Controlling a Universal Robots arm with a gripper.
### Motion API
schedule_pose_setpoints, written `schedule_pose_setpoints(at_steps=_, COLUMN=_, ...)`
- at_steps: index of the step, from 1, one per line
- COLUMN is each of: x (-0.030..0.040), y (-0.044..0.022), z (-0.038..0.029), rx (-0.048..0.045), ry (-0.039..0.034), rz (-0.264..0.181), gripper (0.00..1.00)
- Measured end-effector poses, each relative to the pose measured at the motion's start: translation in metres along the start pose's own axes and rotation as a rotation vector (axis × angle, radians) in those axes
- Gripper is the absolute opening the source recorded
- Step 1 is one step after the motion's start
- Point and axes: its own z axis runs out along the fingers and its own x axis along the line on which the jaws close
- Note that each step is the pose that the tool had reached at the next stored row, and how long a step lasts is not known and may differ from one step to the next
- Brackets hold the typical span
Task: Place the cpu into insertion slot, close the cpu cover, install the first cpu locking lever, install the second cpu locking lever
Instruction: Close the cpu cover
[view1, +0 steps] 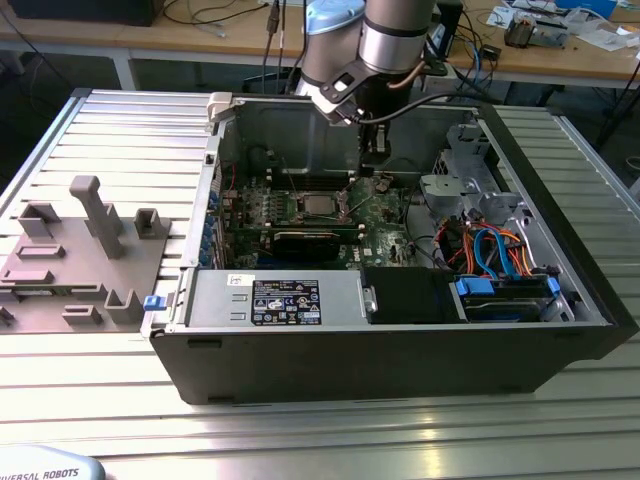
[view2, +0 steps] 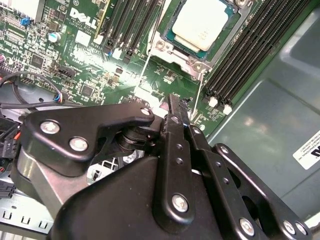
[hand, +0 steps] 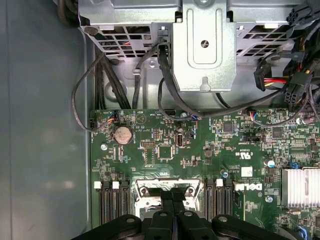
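The cpu (view2: 202, 24) shows its silvery top face inside the insertion slot (hand: 148, 192) on the green motherboard (view1: 385, 215). The cpu cover (view2: 172, 50), a silvery frame, lies flat around the chip. Two thin wire levers (view2: 142, 75) run from the socket's corners toward my gripper. My gripper (view2: 173, 101) hangs just above the board beside the socket, shut, with nothing between its black fingers. In the exterior view the gripper (view1: 371, 172) sits to the right of the cpu (view1: 320, 207), deep inside the black case. In the first wrist view the fingers (hand: 169, 207) cover part of the socket.
Black memory slots (view2: 250, 45) flank the socket. A long black card (view1: 305, 240) lies in front of it. A metal drive cage (view1: 455, 180) and blue and orange cables (view1: 490, 250) fill the case's right. A grey fixture plate (view1: 80, 250) lies outside on the left.
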Motion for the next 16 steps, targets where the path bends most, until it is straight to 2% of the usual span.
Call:
schedule_pose_setpoints(at_steps=7, x=0.0000, y=0.0058, z=0.0005, rx=0.0001, ry=-0.0002, rz=0.000, gripper=0.11)
schedule_pose_setpoints(at_steps=16, x=0.0001, y=0.0077, z=0.0042, rx=0.0001, ry=-0.0001, rz=0.000, gripper=0.11)
